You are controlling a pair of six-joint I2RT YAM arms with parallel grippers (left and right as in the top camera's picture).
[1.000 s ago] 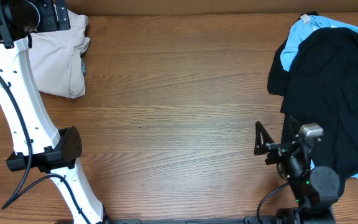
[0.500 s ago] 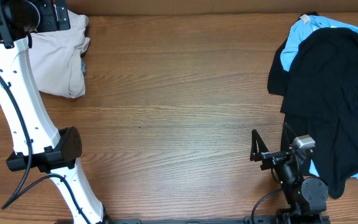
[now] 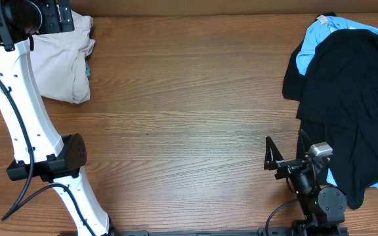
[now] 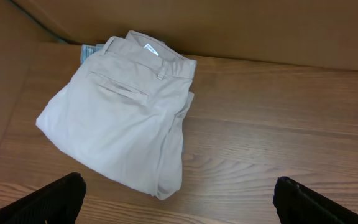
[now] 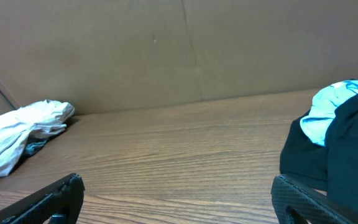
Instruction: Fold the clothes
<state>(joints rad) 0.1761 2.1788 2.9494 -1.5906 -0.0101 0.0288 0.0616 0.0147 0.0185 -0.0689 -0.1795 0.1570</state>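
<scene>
No legible txt is showing anywhere; white label in khaki shorts waistband is coming out too small/blurry to read.

Shorts far left, garment pile right

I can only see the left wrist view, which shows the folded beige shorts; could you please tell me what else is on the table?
Observer: A black garment lies in an unfolded heap at the right end of the table.
Operator: Is anything beneath it?
Observer: Yes, a light-blue garment shows from under its upper left edge.
Operator: Where is the right gripper?
Observer: The right gripper sits low near the front edge, beside the heap's lower left, open and holding nothing.
</scene>
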